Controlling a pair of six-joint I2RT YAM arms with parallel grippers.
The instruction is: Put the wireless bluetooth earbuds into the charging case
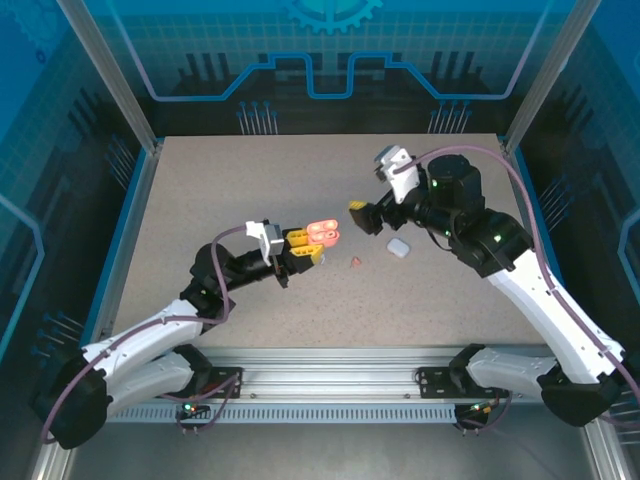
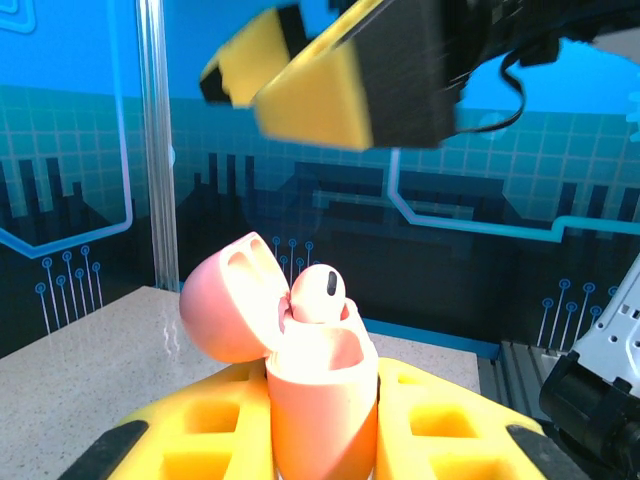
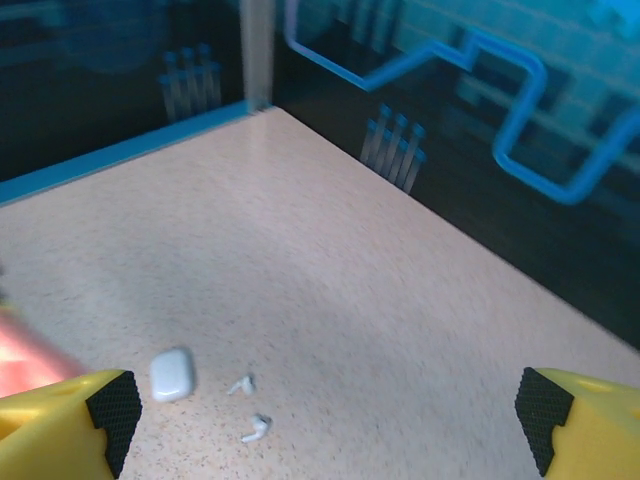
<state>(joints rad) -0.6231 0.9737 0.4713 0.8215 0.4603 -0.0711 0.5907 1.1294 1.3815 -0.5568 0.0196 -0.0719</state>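
Left of centre, your left gripper clamps the open pink case, with one earbud seated inside. A loose earbud lies at centre. Your right gripper, wide open, hovers near the white case.

Bright, even light bleaches the pink case with glare, and the right pincer looms blurred above it.

The pink case is smooth plastic with a soft sheen — so is the earbud in it. The table looks matt and finely speckled, stone-like. The white case is smooth plastic too. The right fingers are matt yellow plastic with grainy black pads — the posts look like brushed metal.
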